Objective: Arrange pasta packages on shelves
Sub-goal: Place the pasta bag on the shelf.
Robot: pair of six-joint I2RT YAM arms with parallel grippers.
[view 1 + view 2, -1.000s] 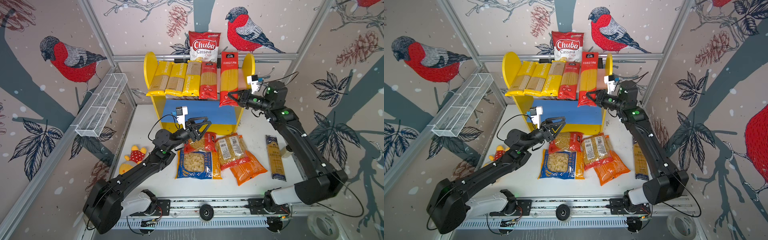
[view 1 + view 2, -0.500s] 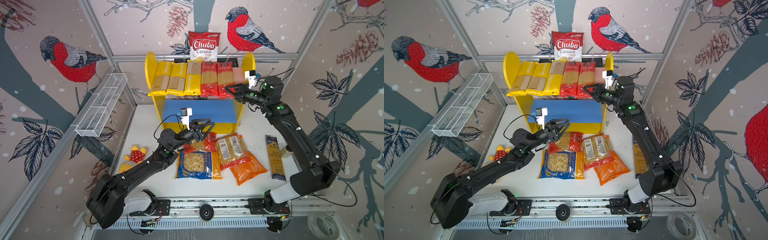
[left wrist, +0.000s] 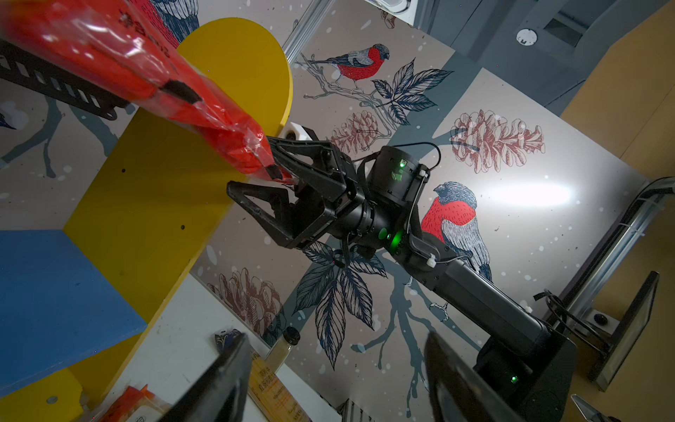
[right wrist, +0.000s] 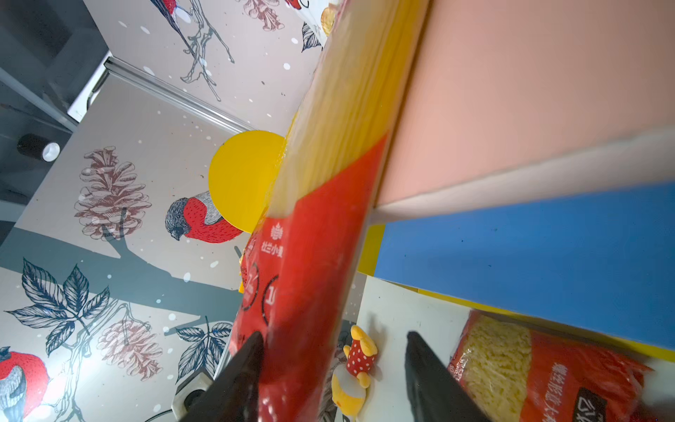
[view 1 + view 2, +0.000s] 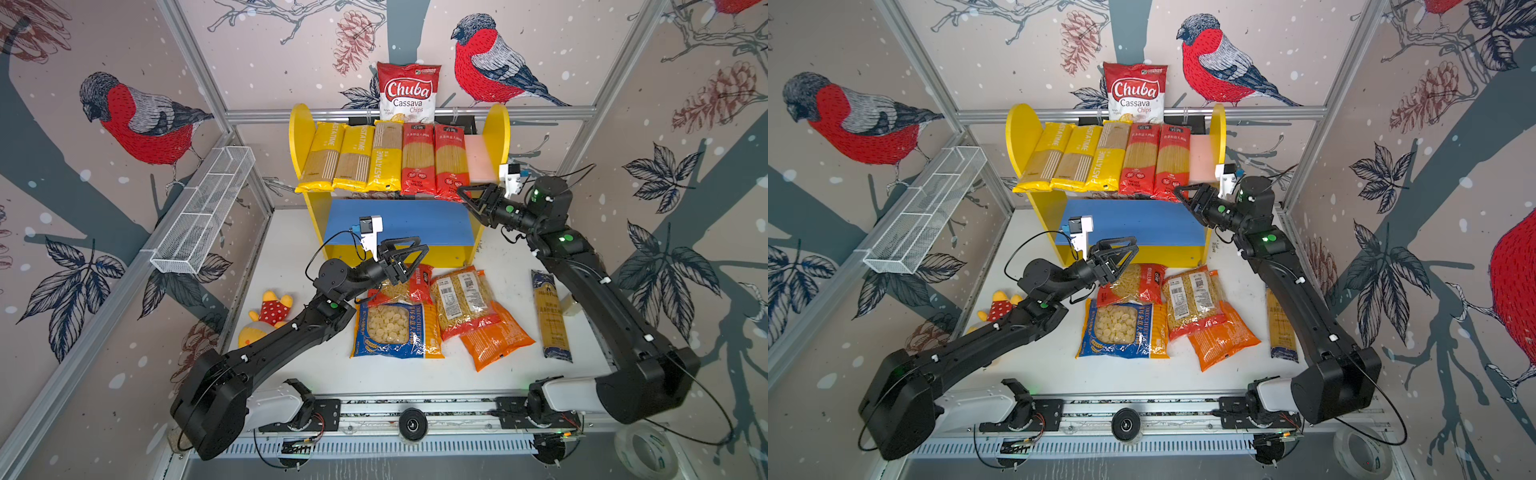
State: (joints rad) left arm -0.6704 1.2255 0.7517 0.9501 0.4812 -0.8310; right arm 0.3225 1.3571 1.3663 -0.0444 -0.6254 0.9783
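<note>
5 long spaghetti packs [image 5: 386,160] lie on shelves' pink upper board [image 5: 481,160], 5 packs [image 5: 449,313] left on table [image 5: 291,257]; right gripper [image 5: 471,197] jaws apart at rightmost red pack [image 5: 451,162], no clamp; left gripper [image 5: 409,255] wide, empty.

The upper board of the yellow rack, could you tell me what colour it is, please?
Pink; the upper board shows best in a top view, bare beside the spaghetti packs.
</note>
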